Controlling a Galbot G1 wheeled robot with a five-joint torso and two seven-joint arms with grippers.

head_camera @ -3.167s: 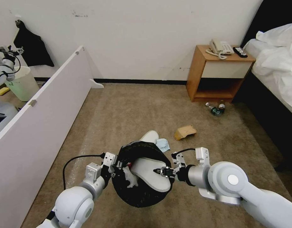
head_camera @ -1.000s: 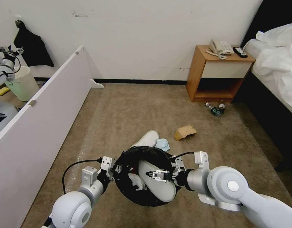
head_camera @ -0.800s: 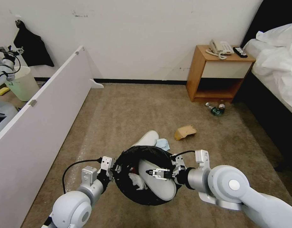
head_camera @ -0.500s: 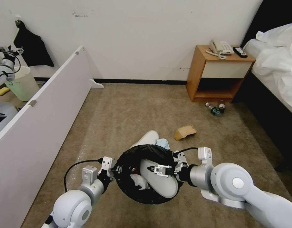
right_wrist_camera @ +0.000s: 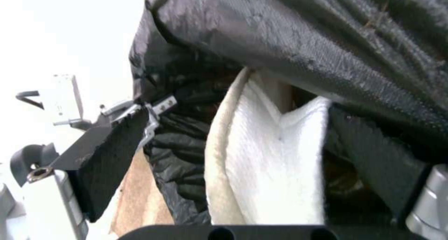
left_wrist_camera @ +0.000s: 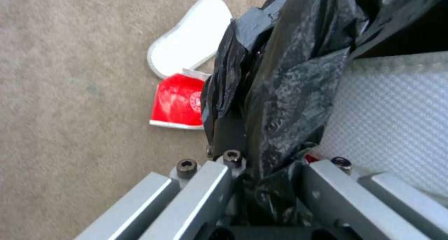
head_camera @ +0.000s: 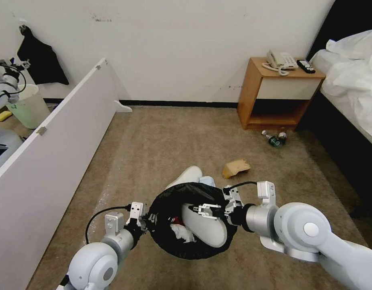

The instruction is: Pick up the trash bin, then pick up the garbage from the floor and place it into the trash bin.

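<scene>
The trash bin, clamped by the left gripper, had tilted; the right gripper, fingers parted, had let the slipper go.

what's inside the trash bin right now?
Trash bin holds a white slipper, crumpled tissue and a red scrap. Anything beneath them is covered.

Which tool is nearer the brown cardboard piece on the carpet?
Right. The right tool sits over the trash bin, below the cardboard piece; the left tool clamps the bin's opposite rim, farther away.
</scene>
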